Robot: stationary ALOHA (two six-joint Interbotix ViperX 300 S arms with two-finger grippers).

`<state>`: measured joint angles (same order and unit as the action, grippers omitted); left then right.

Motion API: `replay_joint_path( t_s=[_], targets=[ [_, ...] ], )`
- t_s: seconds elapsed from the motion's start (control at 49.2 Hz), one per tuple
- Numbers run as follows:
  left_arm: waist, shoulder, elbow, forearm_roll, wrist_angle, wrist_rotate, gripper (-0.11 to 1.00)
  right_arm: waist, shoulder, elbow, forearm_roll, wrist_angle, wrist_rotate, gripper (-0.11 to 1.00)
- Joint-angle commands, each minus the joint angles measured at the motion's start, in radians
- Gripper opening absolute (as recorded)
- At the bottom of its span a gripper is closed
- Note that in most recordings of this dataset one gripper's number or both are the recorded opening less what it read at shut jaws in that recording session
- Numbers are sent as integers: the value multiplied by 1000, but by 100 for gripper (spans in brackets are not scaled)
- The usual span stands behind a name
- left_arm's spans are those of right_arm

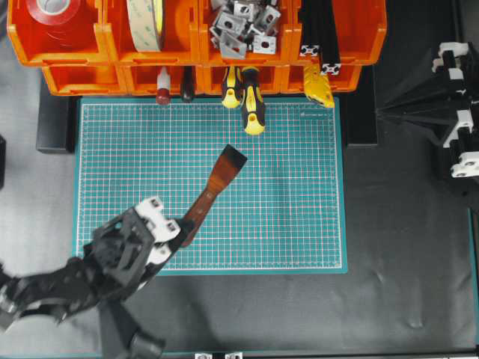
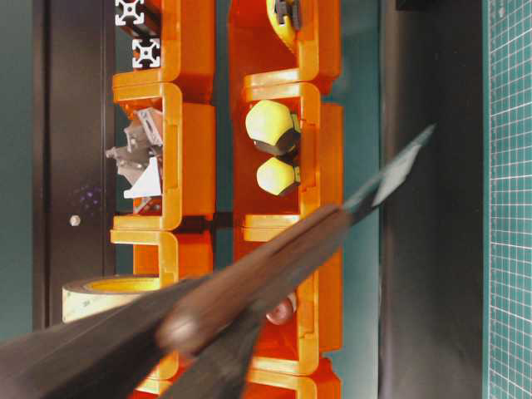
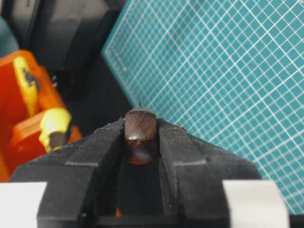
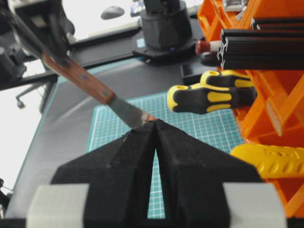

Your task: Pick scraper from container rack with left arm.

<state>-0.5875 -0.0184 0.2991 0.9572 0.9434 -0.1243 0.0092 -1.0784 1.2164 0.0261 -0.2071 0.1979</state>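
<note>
The scraper (image 1: pixel 213 191) is off the container rack (image 1: pixel 194 45) and lies slantwise over the green mat, its dark blade (image 1: pixel 233 158) pointing toward the rack. My left gripper (image 1: pixel 182 226) is shut on the end of its reddish-brown handle. In the left wrist view the handle end (image 3: pixel 140 134) is pinched between the black fingers (image 3: pixel 178 152). The right wrist view shows the scraper (image 4: pixel 85 78) held in the air. It crosses the table-level view (image 2: pixel 283 262) in front of the orange bins (image 2: pixel 312 108). My right gripper (image 1: pixel 385 111) is shut and empty at the right edge, its tips (image 4: pixel 155 123) touching.
Yellow-and-black screwdrivers (image 1: pixel 251 105) and a small red-knobbed tool (image 1: pixel 162 93) stick out of the lower bins over the green cutting mat (image 1: pixel 292 224). Tape rolls (image 1: pixel 146 22), metal brackets (image 1: pixel 243 26) and black extrusions (image 1: pixel 322 34) fill the upper bins.
</note>
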Motion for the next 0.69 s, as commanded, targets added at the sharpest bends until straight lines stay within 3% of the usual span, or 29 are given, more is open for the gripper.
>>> replay_joint_path(
  t_s=[0.0, 0.224, 0.427, 0.671],
  targets=[
    [71, -28, 34, 8, -81, -2, 20, 0, 2, -28, 11, -9, 2, 1],
    [190, -9, 74, 8, -193, 8, 20, 0, -17, -38, 20, 17, 2, 1],
    [199, 0, 74, 8, -213, 28, 20, 0, -25, -41, 20, 55, 2, 1],
    [207, 18, 74, 8, -218, -15, 20, 0, -25, -41, 18, 60, 2, 1]
  ],
)
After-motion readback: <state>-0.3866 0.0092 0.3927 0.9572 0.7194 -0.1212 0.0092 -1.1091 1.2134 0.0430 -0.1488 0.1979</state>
